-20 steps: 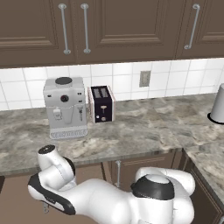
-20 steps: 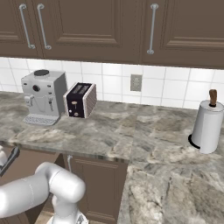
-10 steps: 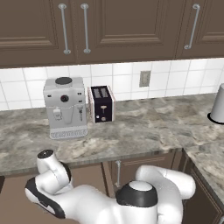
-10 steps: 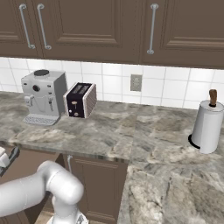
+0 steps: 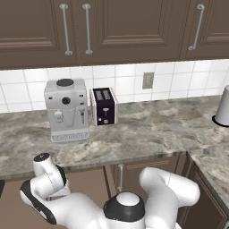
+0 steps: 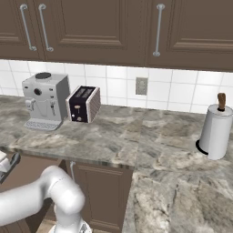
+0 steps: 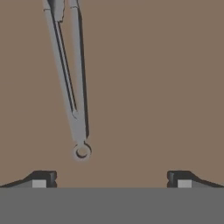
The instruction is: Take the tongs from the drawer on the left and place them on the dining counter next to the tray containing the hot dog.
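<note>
Tongs [image 7: 70,74] lie flat on the plain brown floor of the drawer [image 7: 153,87], seen from the hand view straight down. Their two slim grey arms run close together from the upper left edge of that view toward the joined end, which finishes in a small ring just above and inside the left fingertip. The tool [image 7: 111,179] hangs over them with its jaws spread wide, empty, and its two dark fingertips [image 7: 43,178] touch nothing. The ring end sits between the fingertips but well toward the left one, so the tongs are off-centre under the tool.

From the base views, the white arm [image 5: 134,205] bends low and to the left below the edge of the table [image 5: 147,129], a grey-beige marbled slab against a white tiled backsplash [image 6: 173,86]. On it stand a silver coffee machine [image 5: 66,109] and, just beside it, a dark toaster [image 5: 104,106]. A paper towel roll [image 6: 215,132] on its holder stands well apart at the right end. Dark brown wall cabinets [image 6: 109,32] with upright silver handles hang above.
</note>
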